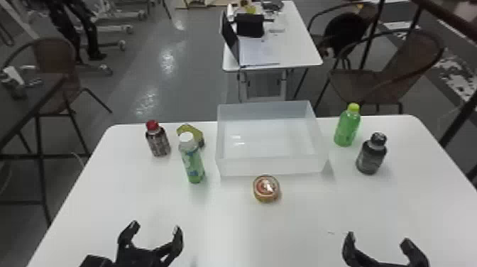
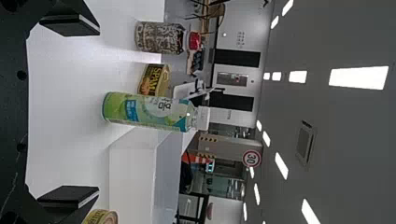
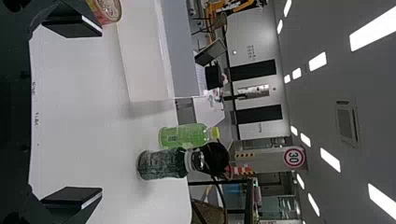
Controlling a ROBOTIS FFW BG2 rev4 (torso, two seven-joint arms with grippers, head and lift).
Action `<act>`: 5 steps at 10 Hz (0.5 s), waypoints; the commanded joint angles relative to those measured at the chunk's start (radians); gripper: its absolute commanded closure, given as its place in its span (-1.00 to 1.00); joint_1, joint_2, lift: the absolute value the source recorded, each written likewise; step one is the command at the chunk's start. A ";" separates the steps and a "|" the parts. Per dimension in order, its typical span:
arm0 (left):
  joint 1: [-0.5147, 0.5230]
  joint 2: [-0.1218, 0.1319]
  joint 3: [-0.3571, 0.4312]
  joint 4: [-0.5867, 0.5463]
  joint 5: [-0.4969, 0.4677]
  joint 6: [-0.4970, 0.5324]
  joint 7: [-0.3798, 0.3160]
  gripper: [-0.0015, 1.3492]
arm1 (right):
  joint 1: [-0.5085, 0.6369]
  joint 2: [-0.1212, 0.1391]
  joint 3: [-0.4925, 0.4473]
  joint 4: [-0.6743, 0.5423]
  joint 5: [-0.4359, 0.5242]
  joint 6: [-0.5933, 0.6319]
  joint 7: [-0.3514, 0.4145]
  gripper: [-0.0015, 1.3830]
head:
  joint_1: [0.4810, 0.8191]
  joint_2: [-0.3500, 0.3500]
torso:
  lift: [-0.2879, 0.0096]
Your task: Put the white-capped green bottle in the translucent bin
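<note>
- White-capped green bottle (image 1: pixel 192 161): upright on the table (image 1: pixel 227 220), near the left side of the translucent bin (image 1: pixel 271 165).
- Left claw (image 1: pixel 156 227): in front of the bin, toward its left; fingers apart.
- Right claw (image 1: pixel 378 238): in front of the bin, toward its right; fingers apart.
- Red-capped bottle (image 1: pixel 158 142), yellow can (image 1: pixel 193 134): left of the bin.
- Round tin (image 1: pixel 266 189): just in front of the bin.
- Yellow-capped green bottle (image 1: pixel 347 128), dark bottle (image 1: pixel 371 156): right of the bin.
</note>
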 commanded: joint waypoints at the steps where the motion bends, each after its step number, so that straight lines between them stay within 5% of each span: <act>1: 0.000 -0.003 0.000 0.000 0.001 0.002 0.000 -0.85 | -0.001 0.000 0.000 0.000 0.001 0.000 -0.002 -0.86 | 0.27 0.29 | 0.57; 5: -0.005 -0.003 0.000 0.000 -0.002 0.007 0.000 -0.85 | -0.001 0.000 0.000 -0.003 0.009 0.003 -0.002 -0.86 | 0.27 0.28 | 0.57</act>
